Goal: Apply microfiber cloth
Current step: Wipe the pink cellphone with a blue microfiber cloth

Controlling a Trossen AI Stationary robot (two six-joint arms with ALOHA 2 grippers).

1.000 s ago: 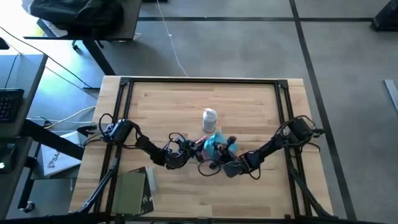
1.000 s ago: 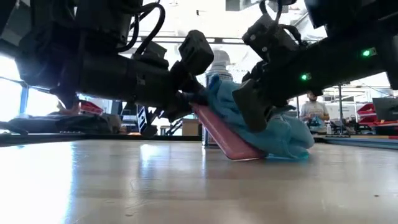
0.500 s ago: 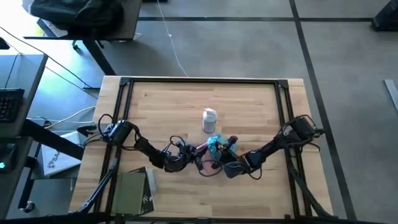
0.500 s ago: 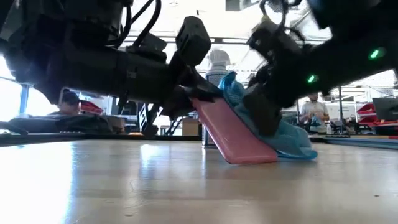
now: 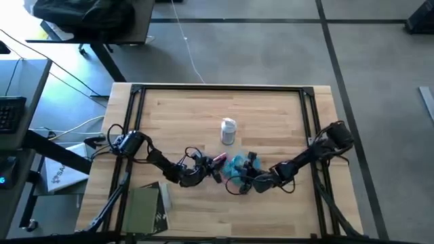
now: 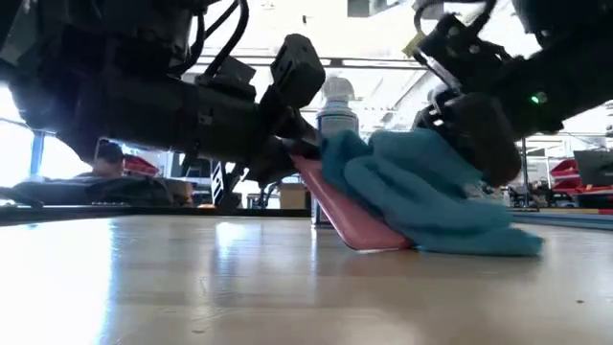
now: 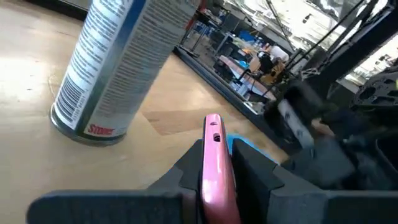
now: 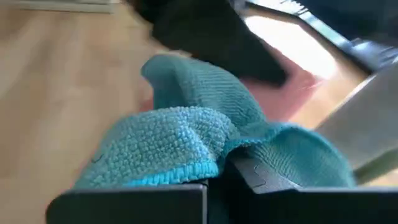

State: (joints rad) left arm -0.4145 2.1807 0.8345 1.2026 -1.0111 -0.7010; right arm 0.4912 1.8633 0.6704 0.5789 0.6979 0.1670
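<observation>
Both arms are black, built of jointed segments with loose black cables looped along them. The right arm shows a small green indicator light. Each end effector has blocky, dark, angular fingers.

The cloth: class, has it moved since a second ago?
Yes. In the high view the cloth, in the right gripper, now sits lower and slightly farther right of the bottle, still against the pink object.

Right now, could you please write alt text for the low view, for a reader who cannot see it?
At table height, the left gripper props a flat pink object on its lower edge while the right gripper presses the turquoise microfiber cloth against it. A spray can stands behind them on the wooden table.
</observation>
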